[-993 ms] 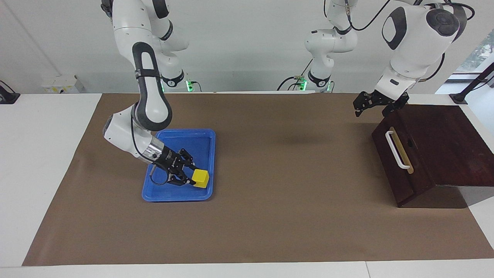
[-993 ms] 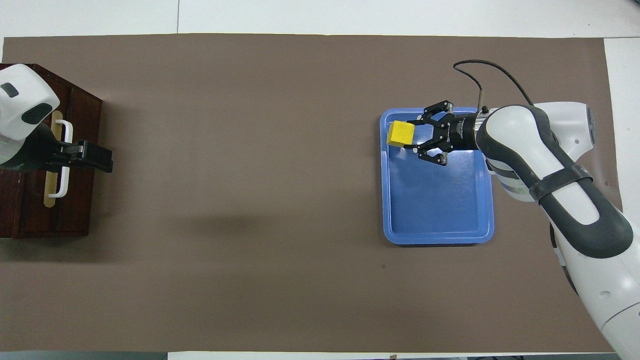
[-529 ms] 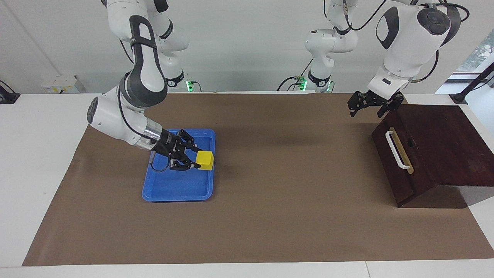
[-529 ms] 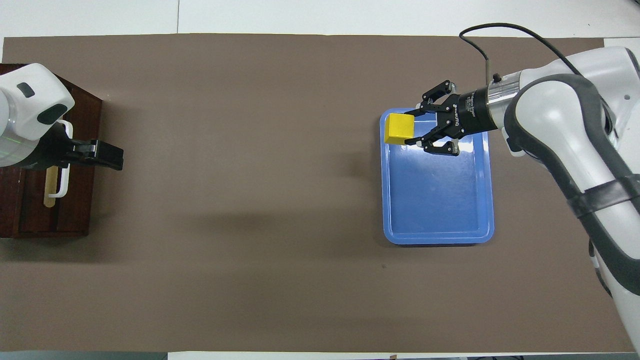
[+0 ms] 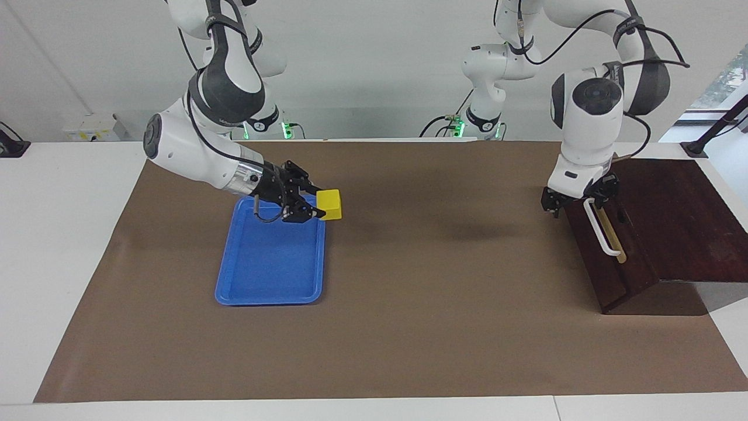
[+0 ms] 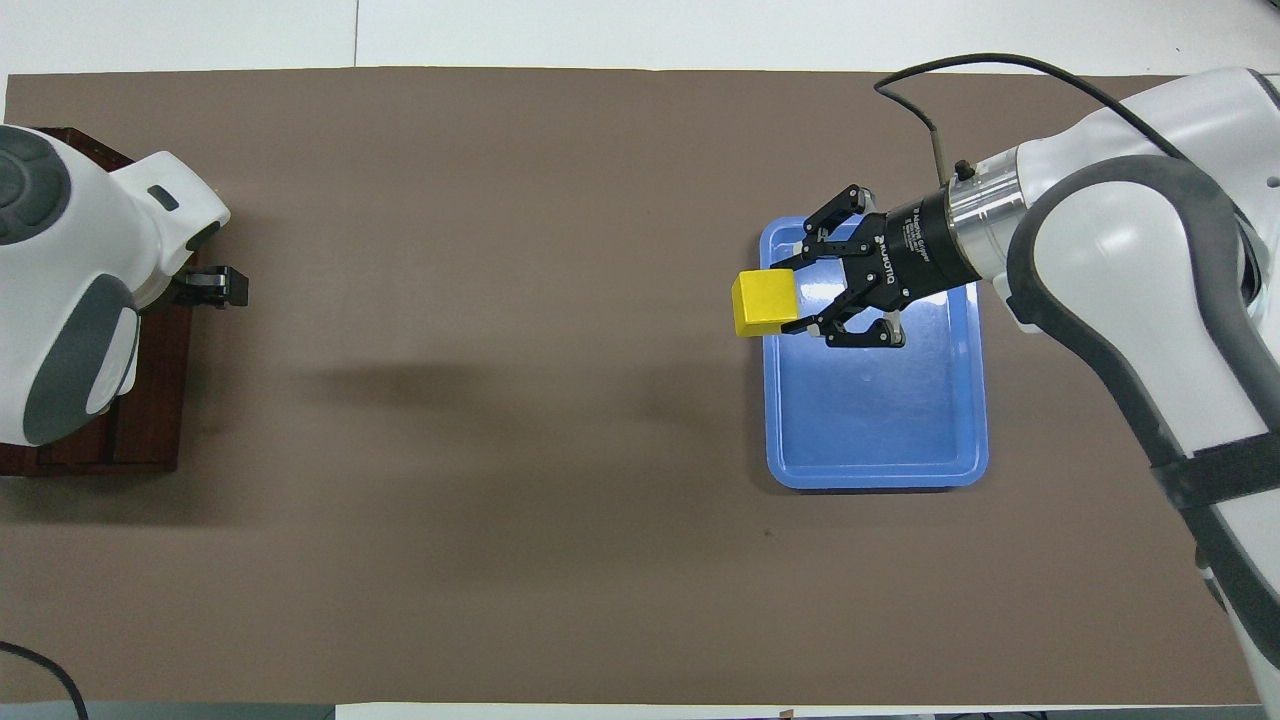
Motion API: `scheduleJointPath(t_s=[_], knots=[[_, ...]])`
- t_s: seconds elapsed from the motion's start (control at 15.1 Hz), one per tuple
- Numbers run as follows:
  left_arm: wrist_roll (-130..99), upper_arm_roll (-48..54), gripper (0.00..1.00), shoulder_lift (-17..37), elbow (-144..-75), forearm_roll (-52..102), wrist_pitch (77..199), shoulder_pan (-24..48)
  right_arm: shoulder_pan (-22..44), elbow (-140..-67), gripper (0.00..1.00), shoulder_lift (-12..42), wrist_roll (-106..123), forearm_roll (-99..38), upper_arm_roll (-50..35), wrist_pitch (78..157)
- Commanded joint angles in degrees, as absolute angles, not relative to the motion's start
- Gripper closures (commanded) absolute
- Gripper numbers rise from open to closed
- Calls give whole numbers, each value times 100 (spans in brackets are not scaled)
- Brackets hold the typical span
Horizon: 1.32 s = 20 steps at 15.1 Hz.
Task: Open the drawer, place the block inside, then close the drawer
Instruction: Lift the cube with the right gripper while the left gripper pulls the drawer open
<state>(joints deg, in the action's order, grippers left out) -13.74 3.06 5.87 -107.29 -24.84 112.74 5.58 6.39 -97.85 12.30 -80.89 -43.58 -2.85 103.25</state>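
The yellow block (image 5: 331, 204) (image 6: 765, 303) is up in the air, gripped by my right gripper (image 5: 320, 206) (image 6: 797, 296). It hangs over the edge of the blue tray (image 5: 266, 275) (image 6: 880, 420) that faces the left arm's end. The dark wooden drawer (image 5: 605, 266) is shut in its cabinet (image 5: 678, 216) (image 6: 110, 440). My left gripper (image 5: 577, 202) (image 6: 215, 288) has its fingers spread, and I cannot tell whether it touches the white handle (image 5: 603, 232). In the overhead view the left arm hides the handle.
The blue tray is empty and lies on the brown mat (image 5: 444, 304) toward the right arm's end. The cabinet stands at the left arm's end, with its drawer front facing the middle of the mat.
My right gripper has lifted the block out of the tray and carried it toward the left arm's end. My left gripper has come down from above the cabinet's corner toward the handle.
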Motion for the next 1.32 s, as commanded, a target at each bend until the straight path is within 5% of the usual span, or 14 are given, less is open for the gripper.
scheduleJointPath(t_s=[0.0,0.86,1.26], knots=[[-1477,264,0,843,-10758,-2874,11837,353,606,-9712,100,1204,-8218,-4236,-299,10169],[-1415,290,0,1028,-11417,-3050,12700,88,615,-9633,100,1204,-8218,-4236,-299,10063],[-1406,308,0,1011,-11417,-2874,12613,860,782,-9642,100,1222,-7981,-4069,-299,10600]])
